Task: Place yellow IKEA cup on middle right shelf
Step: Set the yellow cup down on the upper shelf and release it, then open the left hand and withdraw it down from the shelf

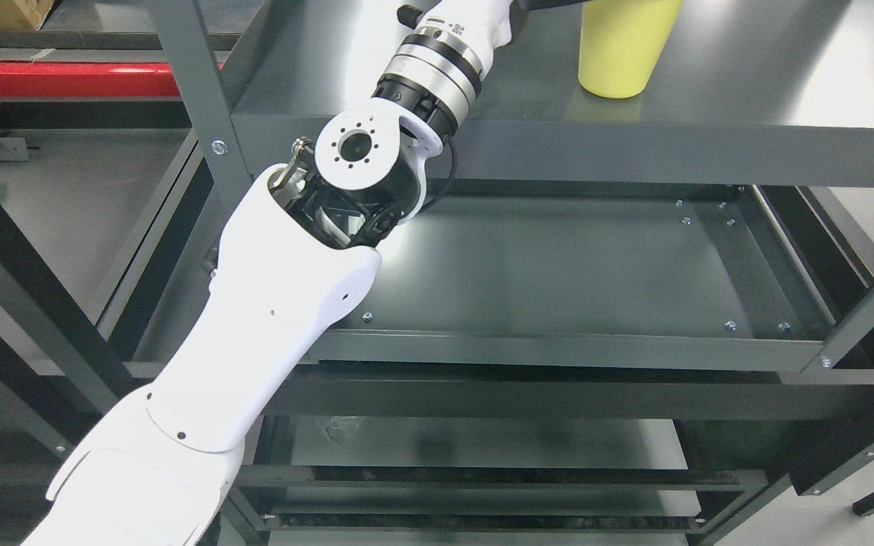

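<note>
The yellow cup (pixel 623 49) stands upright on the grey shelf board (pixel 748 76) at the top of the head view; its upper part is cut off by the picture's edge. My left arm (pixel 278 303) comes in from the lower left and reaches up over this board. Its wrist (pixel 444 53) lies just left of the cup. A dark sliver of my left hand (pixel 551 4) shows at the top edge next to the cup; the rest is out of the picture. Whether it touches the cup cannot be seen.
Below the board is a lower grey shelf tray (pixel 558 265) with nothing on it, and a further level (pixel 482 447) beneath that. Grey uprights stand at the left (pixel 202 114) and right (pixel 869 311). A red beam (pixel 65 78) lies at the far left.
</note>
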